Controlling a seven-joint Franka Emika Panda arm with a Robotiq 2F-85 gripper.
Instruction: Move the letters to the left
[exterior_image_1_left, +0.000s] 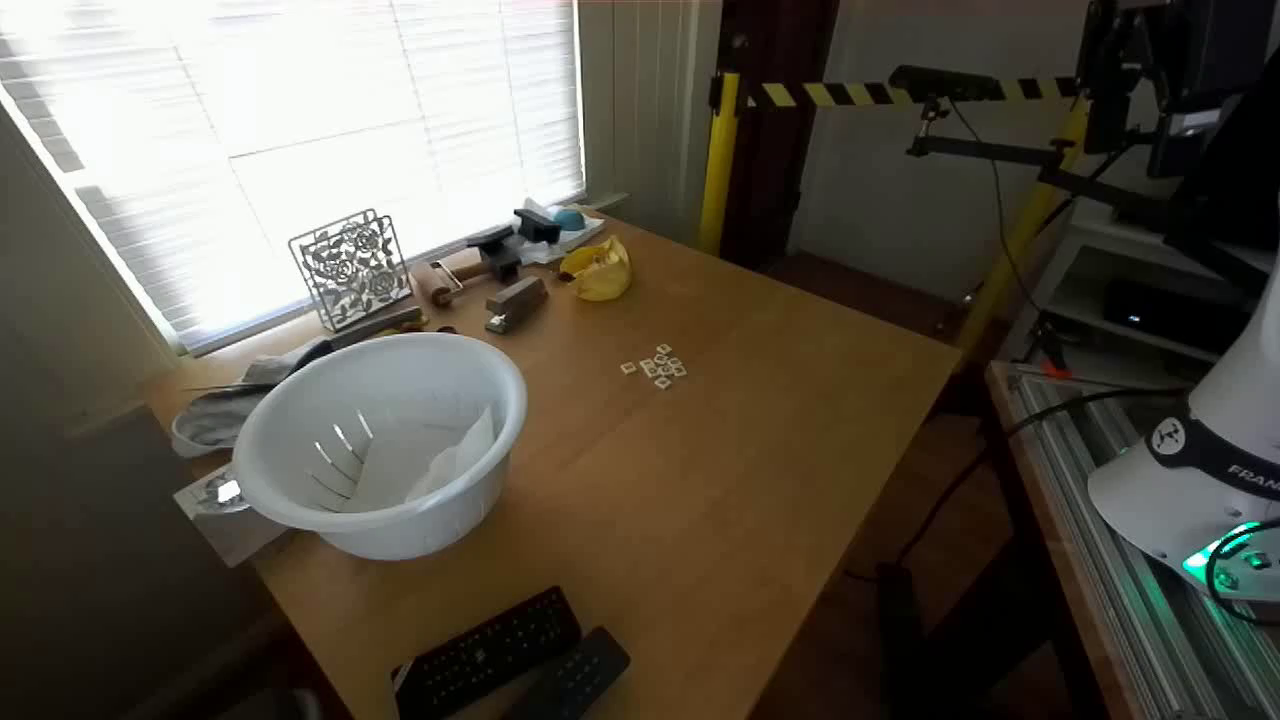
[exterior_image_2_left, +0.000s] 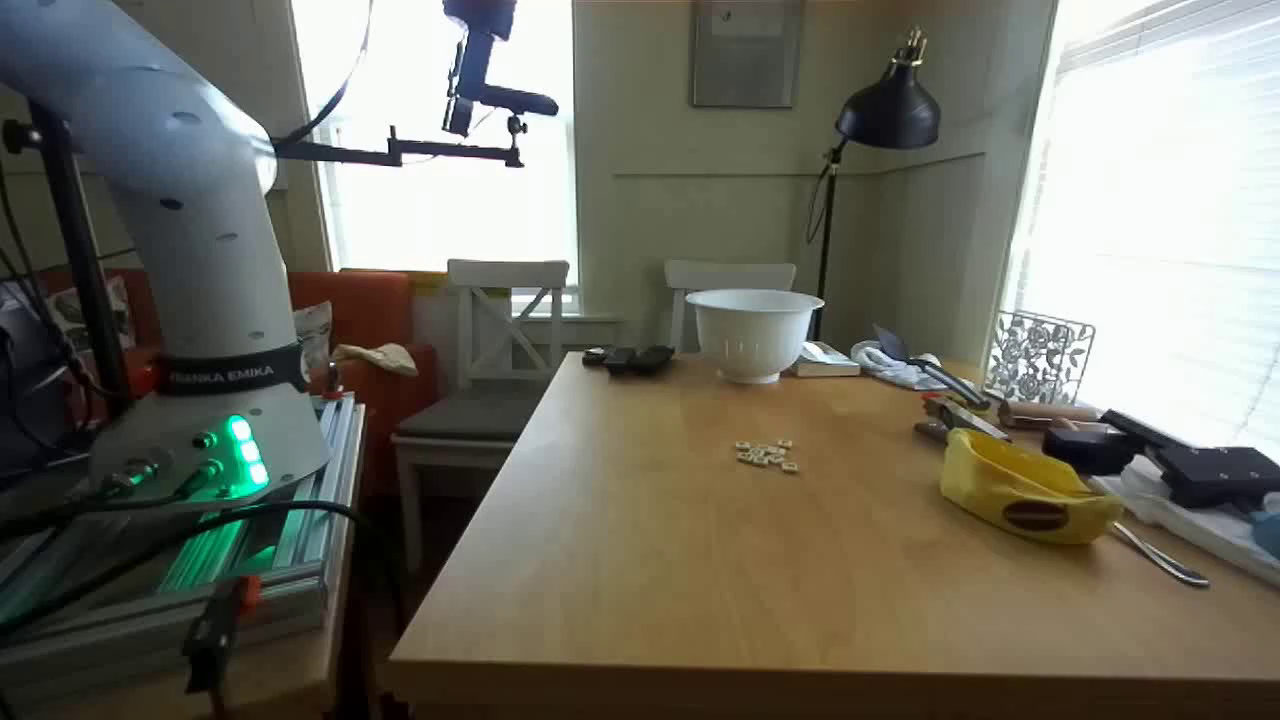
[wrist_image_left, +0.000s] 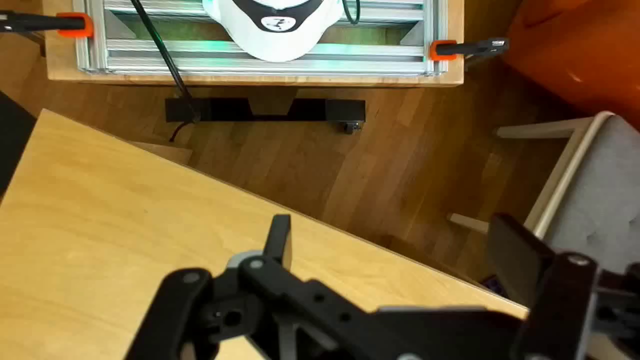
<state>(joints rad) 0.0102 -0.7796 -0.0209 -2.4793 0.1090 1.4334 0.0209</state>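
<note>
The letters (exterior_image_1_left: 665, 369) are several tiny whitish flat tiles in a loose cluster on the wooden table (exterior_image_1_left: 780, 420). One tile lies a little apart from the rest. In an exterior view the letters (exterior_image_2_left: 764, 456) lie between the white bowl and the near table edge. The wrist view does not show them. My gripper (wrist_image_left: 392, 222) is wide open with nothing between its fingers. It is high up, over the table edge on the robot's side. It shows dark at the top of an exterior view (exterior_image_2_left: 464, 90), well above and away from the letters.
A white bowl (exterior_image_1_left: 410, 535) and black remotes (exterior_image_1_left: 490, 655) stand on the table. A yellow object (exterior_image_1_left: 605, 272), a patterned wire block (exterior_image_1_left: 352, 272) and tools line the window side. A camera (exterior_image_1_left: 945, 83) sits on an arm mount near the gripper. A chair (wrist_image_left: 605, 190) stands beside the table.
</note>
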